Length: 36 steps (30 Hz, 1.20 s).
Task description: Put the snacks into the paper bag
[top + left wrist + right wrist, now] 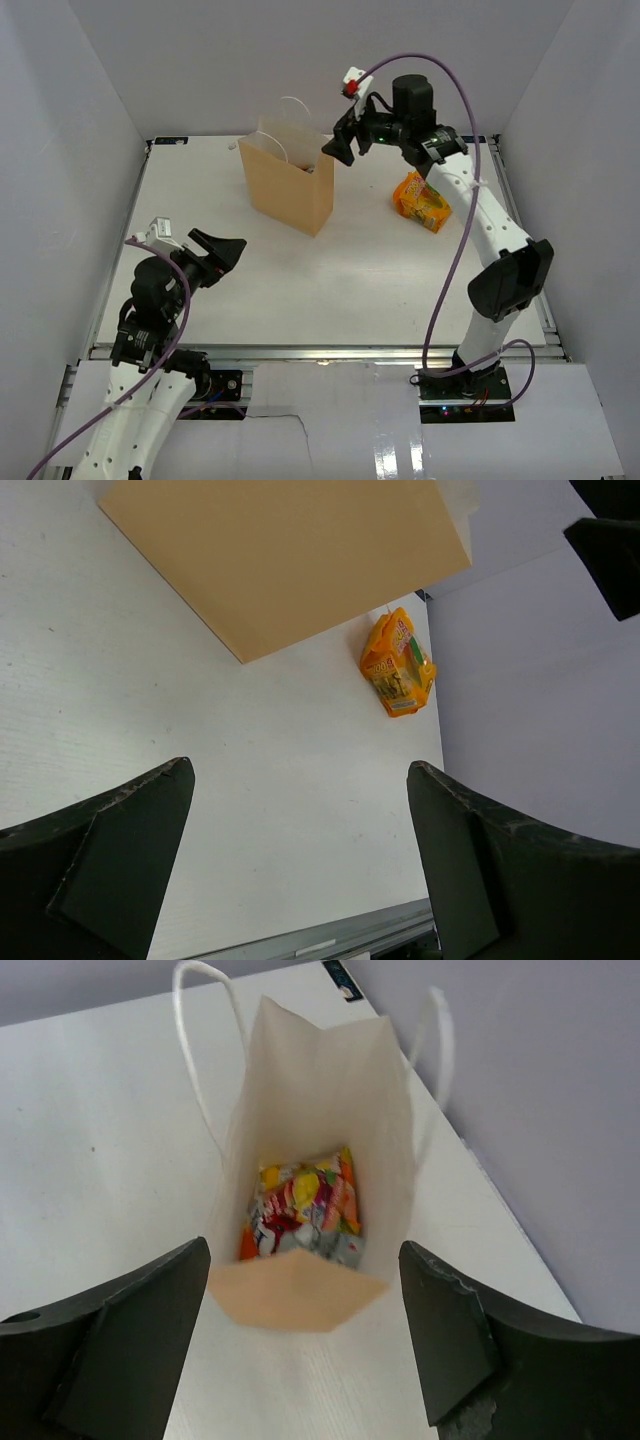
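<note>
The tan paper bag (pixel 288 185) stands upright at the back middle of the table. My right gripper (pixel 341 146) hangs open and empty just above the bag's right rim. The right wrist view looks down into the bag (pixel 300 1295), where several crinkly packets (pixel 305 1212) lie on the bottom. The larger orange-yellow pouch (pixel 421 201) lies on the table right of the bag; it also shows in the left wrist view (pixel 397 667), beyond the bag (pixel 290 550). My left gripper (pixel 218 255) is open and empty, high at the front left.
White walls close in the table (pixel 330 290) on three sides. A metal rail (pixel 320 352) runs along the near edge. The bag's white loop handles (pixel 205 1030) stick up above its rim.
</note>
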{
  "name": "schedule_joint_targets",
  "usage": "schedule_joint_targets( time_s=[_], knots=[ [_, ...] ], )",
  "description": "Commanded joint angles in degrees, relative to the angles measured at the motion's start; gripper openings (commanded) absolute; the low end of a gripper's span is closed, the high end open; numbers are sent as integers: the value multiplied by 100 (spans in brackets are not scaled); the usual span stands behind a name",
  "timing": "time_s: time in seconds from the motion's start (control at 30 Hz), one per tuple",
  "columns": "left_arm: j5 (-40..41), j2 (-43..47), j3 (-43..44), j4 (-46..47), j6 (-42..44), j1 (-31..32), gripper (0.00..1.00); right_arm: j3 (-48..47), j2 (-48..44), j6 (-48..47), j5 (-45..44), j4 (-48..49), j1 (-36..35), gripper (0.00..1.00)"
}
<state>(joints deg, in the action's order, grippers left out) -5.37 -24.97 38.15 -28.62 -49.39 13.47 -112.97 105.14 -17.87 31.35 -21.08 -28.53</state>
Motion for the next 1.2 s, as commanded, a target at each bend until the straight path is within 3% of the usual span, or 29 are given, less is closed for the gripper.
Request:
schedule_joint_targets(
  time_s=[0.0,0.13,0.2,0.23,0.3,0.57,0.8,0.87,0.9,1.07,1.1,1.17],
  knots=[
    [-52,-8,-71,128,43,-3,98,458,-660,-374,-118,-387,392,83],
    [-79,-34,-150,225,61,-3,98,1600,-872,-735,-2015,-722,480,94],
    [-114,-95,-211,330,69,-3,98,2092,-742,-596,-3525,-731,472,98],
    [-140,-122,-229,374,69,-3,98,2138,-645,-447,-4357,-783,480,98],
    [-227,-253,-273,515,69,-3,98,2112,-215,-314,-4935,-1045,489,97],
    [-342,-579,-220,726,157,-3,98,2095,751,-998,-5297,-863,568,95],
    [-228,-377,-282,612,96,-3,98,1892,1456,-1421,-5561,-582,700,100],
    [-193,-351,-273,542,96,-3,98,1945,1579,-1517,-5640,-372,726,91],
    [-193,-342,-264,524,96,-3,98,1945,1614,-1553,-5649,-336,744,79],
    [-193,-386,-220,498,105,-3,98,2033,1650,-1614,-5640,-195,762,47],
    [-193,-403,-212,498,96,-3,98,2103,1632,-1615,-5623,-177,762,34],
    [-202,-421,-194,498,105,-3,98,2200,1536,-1571,-5570,-160,762,24]
  ],
)
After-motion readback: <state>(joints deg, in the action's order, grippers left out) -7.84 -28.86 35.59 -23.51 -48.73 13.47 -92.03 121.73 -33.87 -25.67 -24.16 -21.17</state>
